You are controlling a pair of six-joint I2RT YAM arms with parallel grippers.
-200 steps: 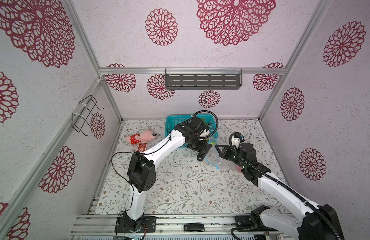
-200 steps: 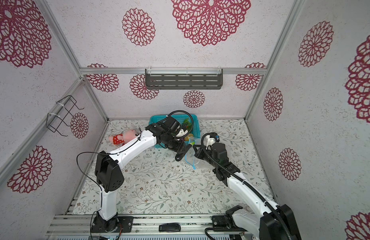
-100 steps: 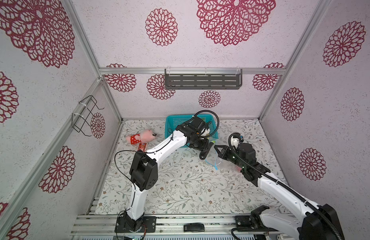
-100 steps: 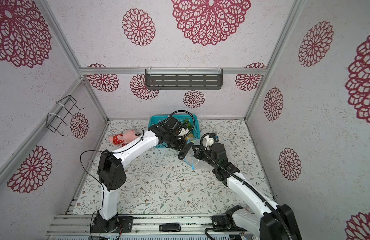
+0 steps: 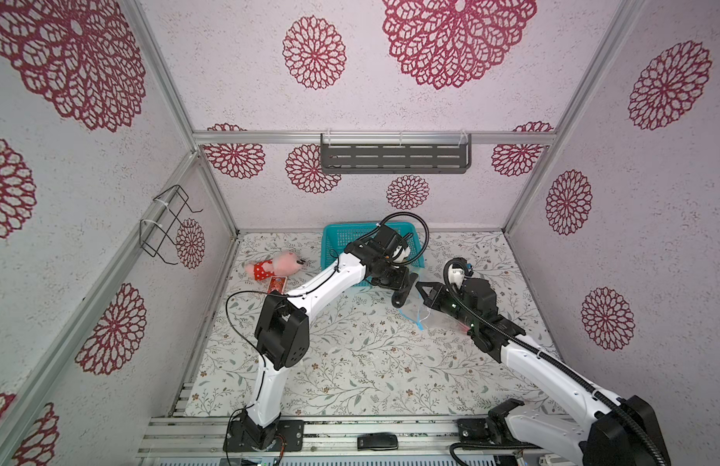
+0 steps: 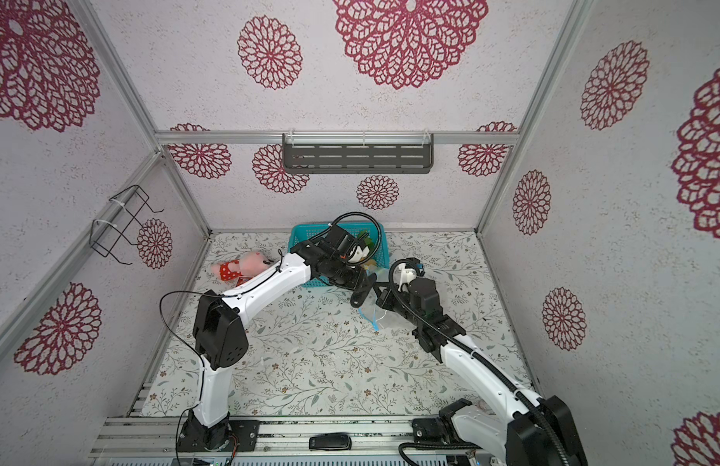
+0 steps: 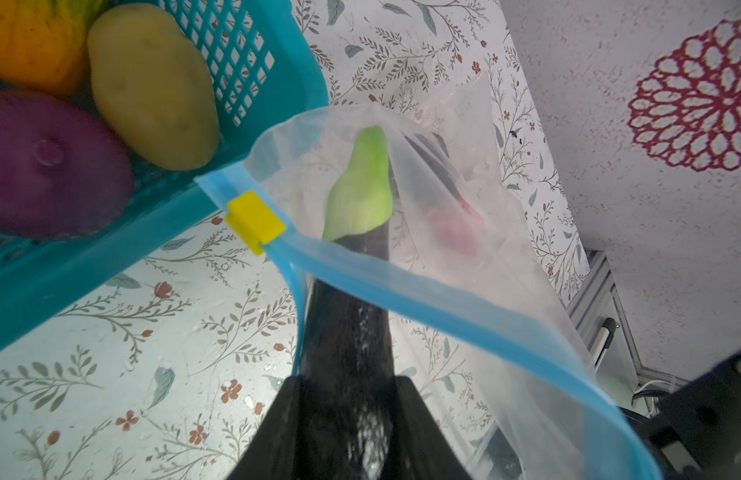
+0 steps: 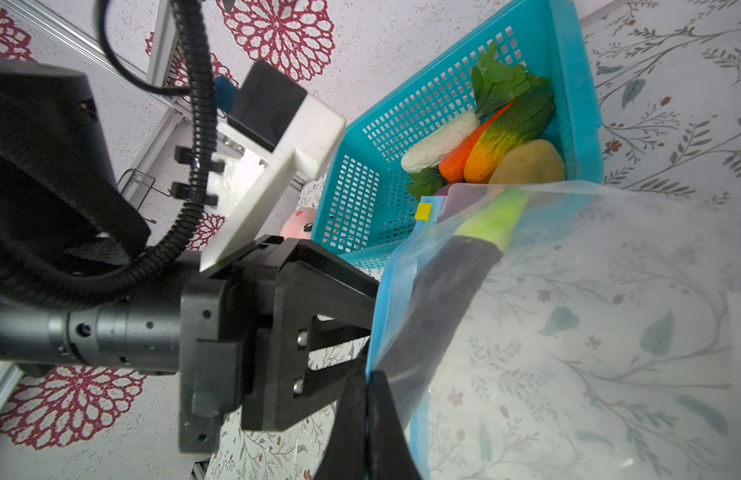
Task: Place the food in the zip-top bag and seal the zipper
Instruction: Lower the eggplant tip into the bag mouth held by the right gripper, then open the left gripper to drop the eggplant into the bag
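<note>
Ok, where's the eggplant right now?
In the left wrist view the eggplant is gripped by the left end effector, its green tip poking into the open bag, just beside the teal basket.

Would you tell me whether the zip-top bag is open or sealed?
Open: the blue zipper is parted, and the eggplant in the left gripper pokes through.

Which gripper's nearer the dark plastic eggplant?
Left: the left gripper is clamped on the dark plastic eggplant; the right gripper pinches the clear bag's light-blue zipper strip beside it.
</note>
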